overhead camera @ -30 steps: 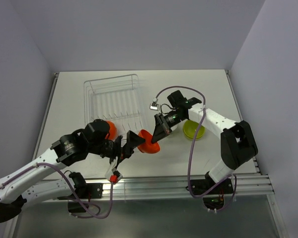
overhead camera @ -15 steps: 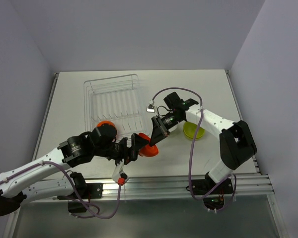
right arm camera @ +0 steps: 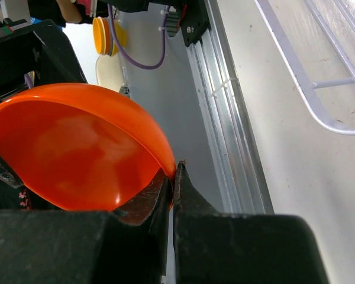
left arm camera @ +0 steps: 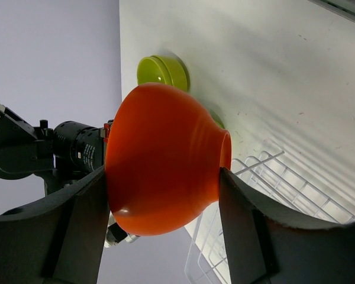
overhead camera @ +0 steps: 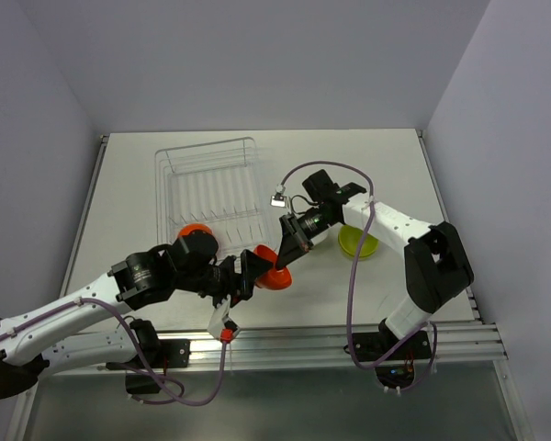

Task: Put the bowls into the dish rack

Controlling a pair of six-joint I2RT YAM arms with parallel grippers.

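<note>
A white worktop (overhead camera: pixel 376 165) sits between grey walls; the left tool (overhead camera: pixel 255 269) and right tool (overhead camera: pixel 287 257) meet near its front edge, both holding one orange bowl (overhead camera: pixel 275 276); the left's fingers clamp its sides, the right's pinch its rim; the rack (overhead camera: pixel 209 179) lies beyond the left tool; a green bowl (overhead camera: pixel 358 243) rests just behind the right tool.

Handover closed up: the left gripper (overhead camera: pixel 253 268) met the orange-red bowl (overhead camera: pixel 274 276).
The right gripper (overhead camera: pixel 285 262), pinching the bowl's rim, held it nearly still; the left gripper slid in until its fingers flanked the bowl; the left arm swung back, uncovering a second orange-red bowl (overhead camera: pixel 197 237) at the dish rack's (overhead camera: pixel 207 184) near corner.
</note>
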